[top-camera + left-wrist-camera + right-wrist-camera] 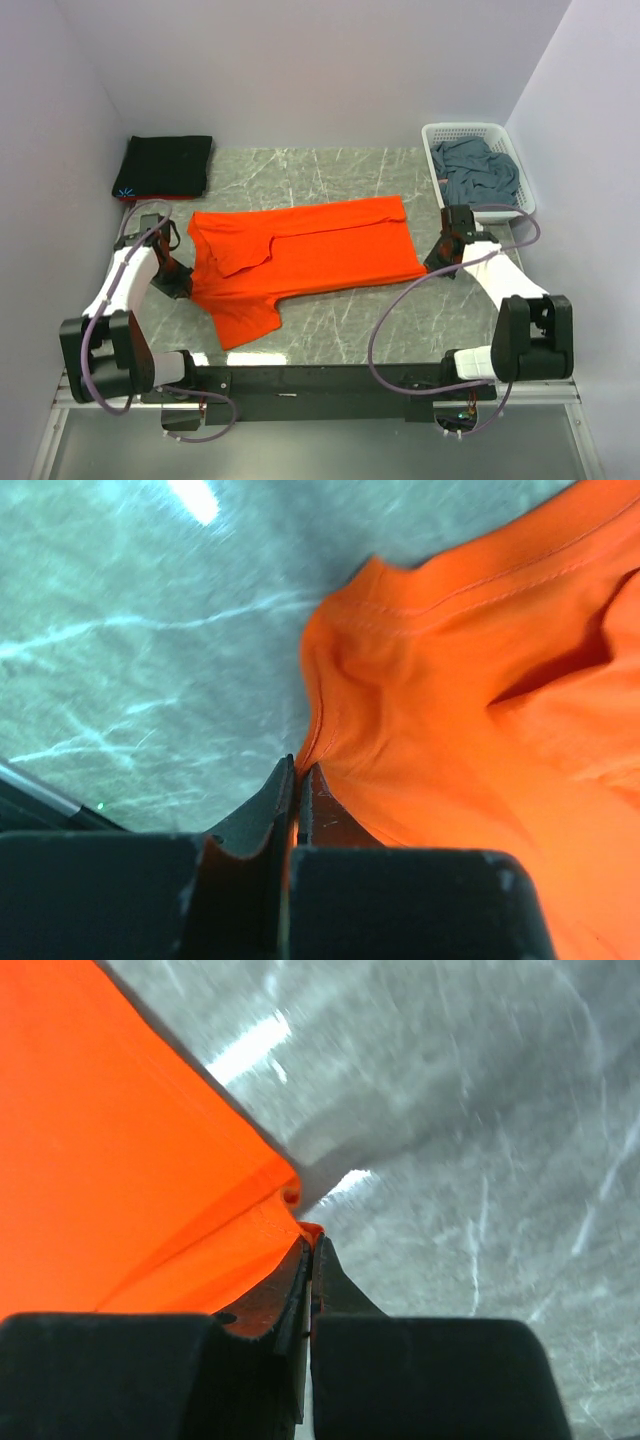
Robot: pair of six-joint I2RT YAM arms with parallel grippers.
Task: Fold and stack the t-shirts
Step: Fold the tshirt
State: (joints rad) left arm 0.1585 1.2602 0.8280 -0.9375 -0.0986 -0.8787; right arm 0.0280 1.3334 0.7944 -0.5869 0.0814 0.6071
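The orange t-shirt (pixel 300 255) lies across the middle of the marble table, its far long side folded over and one sleeve pointing toward the near edge. My left gripper (pixel 183 285) is shut on its left edge near the shoulder; the left wrist view shows the cloth (pixel 450 680) pinched between the fingertips (pixel 300 772). My right gripper (pixel 432 262) is shut on the shirt's near right corner (pixel 150 1160), the hem caught at the tips (pixel 312 1238). The black t-shirt (pixel 165 165) lies folded at the far left. The blue-grey t-shirt (pixel 480 170) lies bunched in the basket.
The white lattice basket (pixel 450 132) stands at the far right against the wall. White walls close in the left, back and right sides. The arms' base rail (pixel 320 380) runs along the near edge.
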